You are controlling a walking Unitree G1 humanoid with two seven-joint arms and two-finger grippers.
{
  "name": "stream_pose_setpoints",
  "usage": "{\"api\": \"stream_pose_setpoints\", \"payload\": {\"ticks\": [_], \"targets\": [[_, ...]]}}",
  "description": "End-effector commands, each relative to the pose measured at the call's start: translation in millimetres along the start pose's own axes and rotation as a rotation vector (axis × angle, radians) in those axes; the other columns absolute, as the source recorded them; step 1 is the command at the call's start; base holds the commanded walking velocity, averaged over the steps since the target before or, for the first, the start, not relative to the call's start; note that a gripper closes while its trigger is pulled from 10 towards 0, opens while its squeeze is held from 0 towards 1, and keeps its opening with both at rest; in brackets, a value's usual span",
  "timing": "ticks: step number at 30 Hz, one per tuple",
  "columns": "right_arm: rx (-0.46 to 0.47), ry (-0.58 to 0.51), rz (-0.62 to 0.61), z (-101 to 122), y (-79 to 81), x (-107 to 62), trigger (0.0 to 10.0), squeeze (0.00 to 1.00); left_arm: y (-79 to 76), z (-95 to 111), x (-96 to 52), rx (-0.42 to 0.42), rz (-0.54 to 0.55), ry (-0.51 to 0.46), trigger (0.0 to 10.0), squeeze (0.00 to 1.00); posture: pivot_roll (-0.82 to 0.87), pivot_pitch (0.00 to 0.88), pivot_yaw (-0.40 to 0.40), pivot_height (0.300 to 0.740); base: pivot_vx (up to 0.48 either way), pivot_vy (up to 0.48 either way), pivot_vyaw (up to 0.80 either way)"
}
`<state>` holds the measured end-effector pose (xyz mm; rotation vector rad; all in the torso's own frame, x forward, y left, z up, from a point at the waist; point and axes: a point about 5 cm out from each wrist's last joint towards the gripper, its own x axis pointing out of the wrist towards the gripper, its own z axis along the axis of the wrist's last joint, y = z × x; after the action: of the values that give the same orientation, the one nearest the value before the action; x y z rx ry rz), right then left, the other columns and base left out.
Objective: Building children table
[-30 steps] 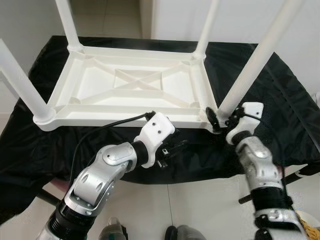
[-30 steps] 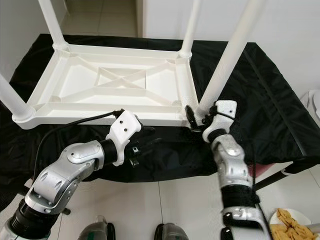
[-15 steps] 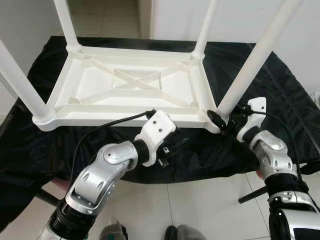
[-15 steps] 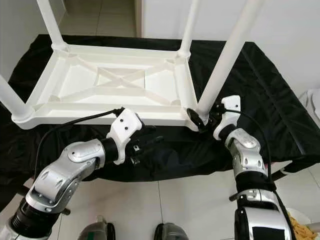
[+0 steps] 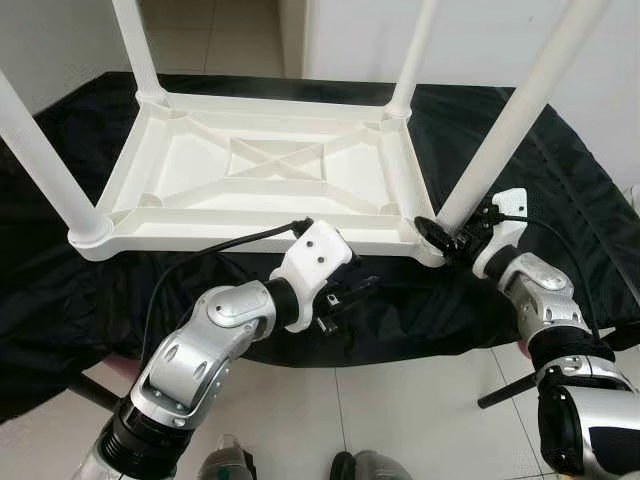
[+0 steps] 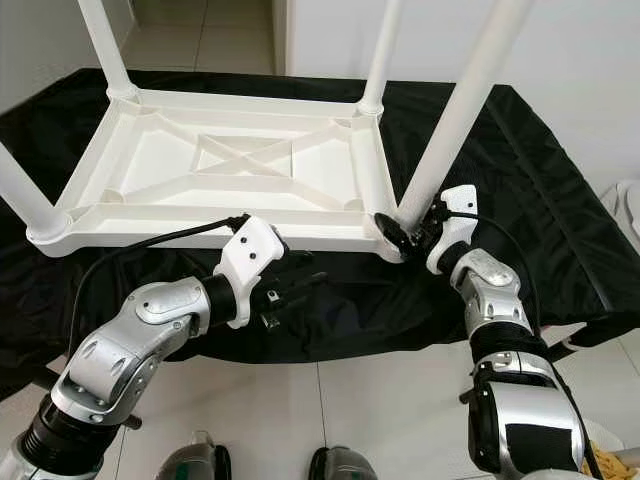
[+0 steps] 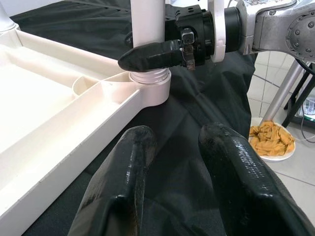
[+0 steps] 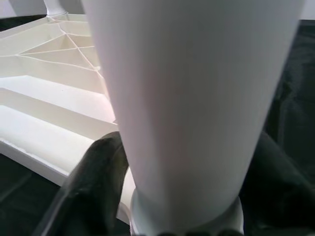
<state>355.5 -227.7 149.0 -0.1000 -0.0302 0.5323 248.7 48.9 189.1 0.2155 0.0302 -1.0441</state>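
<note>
Around smooth round leg (image 5: pixel 505 135), right tool (image 5: pixel 450 238) clamped

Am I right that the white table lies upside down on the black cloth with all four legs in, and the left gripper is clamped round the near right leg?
Not quite: the right gripper, not the left, is clamped round the near right leg, as the left eye view shows. The left gripper hovers open over the black cloth. The white table does lie upside down with four legs in.
</note>
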Motion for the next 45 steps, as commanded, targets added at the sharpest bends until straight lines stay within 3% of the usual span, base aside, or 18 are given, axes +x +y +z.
{"api": "stream_pose_setpoints", "payload": {"ticks": [1,13,14,31,45], "targets": [[-0.019,0.021,0.029,-0.8,-1.6,-0.8,0.0,0.00,0.8,0.8,-0.5,0.002,0.012,0.007,10.0,0.00,0.05,0.063,-0.041,0.740,0.000,0.000,0.00],[-0.046,0.042,0.061,-5.6,-3.4,-5.2,0.0,0.00,0.3,0.7,-0.5,0.001,0.010,0.007,10.0,0.00,0.05,0.064,-0.041,0.740,0.000,0.000,0.00],[-0.045,0.038,0.056,-5.1,-3.5,-5.7,10.0,0.00,0.0,0.7,-0.7,0.000,0.010,0.006,10.0,0.00,0.05,0.067,-0.044,0.740,0.000,0.000,0.00],[0.088,-0.079,-0.102,2.7,3.3,3.2,10.0,0.00,-4.4,-0.5,-0.5,-0.008,0.003,0.007,10.0,0.00,0.05,0.069,-0.057,0.740,0.000,0.000,0.00],[0.141,-0.084,-0.206,6.8,32.5,14.2,10.0,0.00,-6.6,-0.9,-0.5,-0.014,-0.003,0.007,10.0,0.00,0.05,0.061,-0.066,0.740,0.000,0.000,0.00]]}}
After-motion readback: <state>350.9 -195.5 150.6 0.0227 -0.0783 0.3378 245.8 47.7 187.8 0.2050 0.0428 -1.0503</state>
